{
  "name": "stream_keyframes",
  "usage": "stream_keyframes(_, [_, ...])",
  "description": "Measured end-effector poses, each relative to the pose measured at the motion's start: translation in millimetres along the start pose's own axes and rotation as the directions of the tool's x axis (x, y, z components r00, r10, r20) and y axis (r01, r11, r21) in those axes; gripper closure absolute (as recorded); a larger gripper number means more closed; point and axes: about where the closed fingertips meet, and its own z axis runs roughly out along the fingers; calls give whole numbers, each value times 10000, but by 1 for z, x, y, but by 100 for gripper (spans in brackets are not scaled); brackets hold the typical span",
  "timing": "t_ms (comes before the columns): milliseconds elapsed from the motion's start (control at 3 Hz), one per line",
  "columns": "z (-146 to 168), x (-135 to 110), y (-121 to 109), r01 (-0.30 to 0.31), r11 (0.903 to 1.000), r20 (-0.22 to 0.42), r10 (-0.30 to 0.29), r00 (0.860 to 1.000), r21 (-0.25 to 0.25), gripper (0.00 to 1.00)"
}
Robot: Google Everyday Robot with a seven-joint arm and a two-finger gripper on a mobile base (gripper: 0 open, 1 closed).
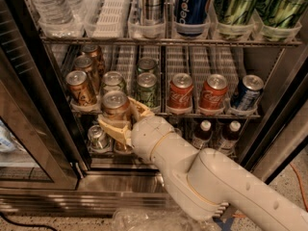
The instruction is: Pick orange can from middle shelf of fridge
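A: You had the gripper [120,119] just in front of the middle shelf [199,61] of the fridge [41,81], its tan fingers [111,129] clamped around the orange can [115,105].

B: The can stood upright at the shelf's front edge, left of the green-and-white can [147,88].

A: To my eye your grasp was made, and the pull-out was the step in hand.

B: Your next move called for a straight draw outward, level, clear of the front stop and the neighbouring cans.
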Motion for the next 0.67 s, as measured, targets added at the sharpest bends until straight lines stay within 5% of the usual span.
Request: stream_keyframes(667, [-44, -9, -2, 529, 9955, -697, -474, 9964, 787, 100])
